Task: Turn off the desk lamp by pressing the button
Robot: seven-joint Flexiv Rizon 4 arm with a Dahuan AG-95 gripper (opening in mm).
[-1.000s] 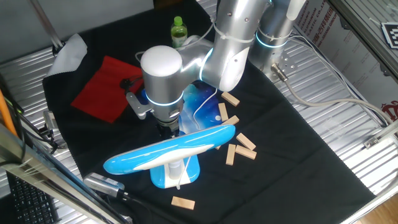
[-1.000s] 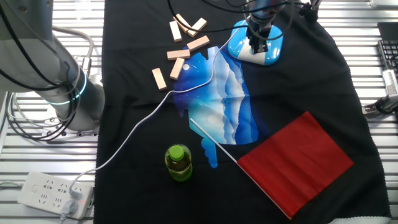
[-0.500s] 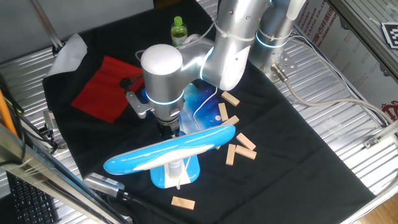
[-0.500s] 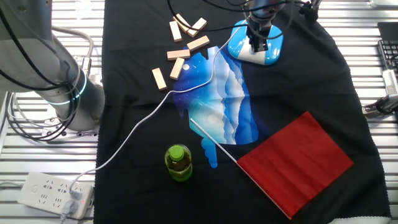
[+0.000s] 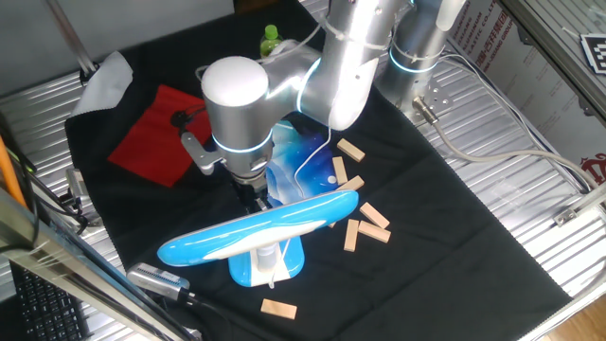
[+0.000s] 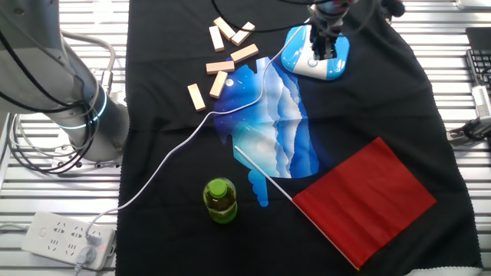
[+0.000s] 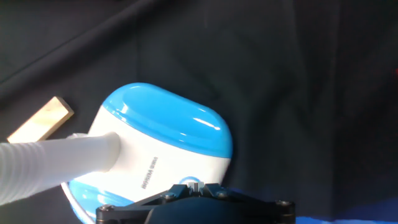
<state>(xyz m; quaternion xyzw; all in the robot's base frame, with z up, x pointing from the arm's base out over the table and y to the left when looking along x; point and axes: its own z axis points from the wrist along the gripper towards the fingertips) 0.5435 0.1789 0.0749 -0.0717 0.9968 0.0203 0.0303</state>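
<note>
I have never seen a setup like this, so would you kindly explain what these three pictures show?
It is one silver robot arm at a table under a black cloth. Two pictures come from fixed cameras on different sides; the third looks down from the arm's hand. Its jaws hang over the base of a blue and white desk lamp, and they are closed. They hold nothing. Also on the cloth: small wooden blocks, a blue patterned sheet, a red cloth and a green bottle.

Small grey lettering runs along the white part of the desk lamp (image 7: 163, 163) base in the hand view; too small to read. Printing on the box at the right of one fixed view is partly legible.
</note>
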